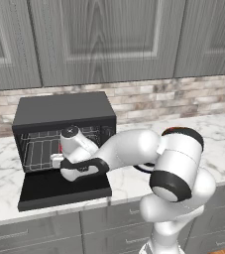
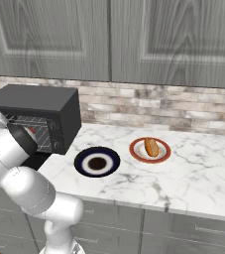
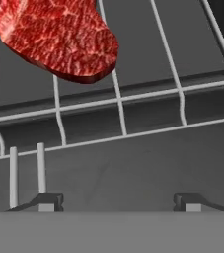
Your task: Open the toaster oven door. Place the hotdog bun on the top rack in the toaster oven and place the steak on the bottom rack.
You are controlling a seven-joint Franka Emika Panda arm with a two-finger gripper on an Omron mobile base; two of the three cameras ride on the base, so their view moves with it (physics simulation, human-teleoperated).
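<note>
Now steak (image 3: 59, 37) lying near bottom rack (image 3: 133, 116) front edge, gripper (image 3: 118, 202) spread, clear of both.

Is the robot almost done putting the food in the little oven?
About halfway. The toaster oven door is down, and the steak lies on a wire rack inside. The gripper is open and empty beside it. The hotdog bun sits on its orange plate, waiting for the top rack.

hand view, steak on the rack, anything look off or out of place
Nothing is spilled or damaged. The steak lies on a wire rack inside the toaster oven, with the open gripper clear of it. The hotdog bun sits outside on its plate.
</note>
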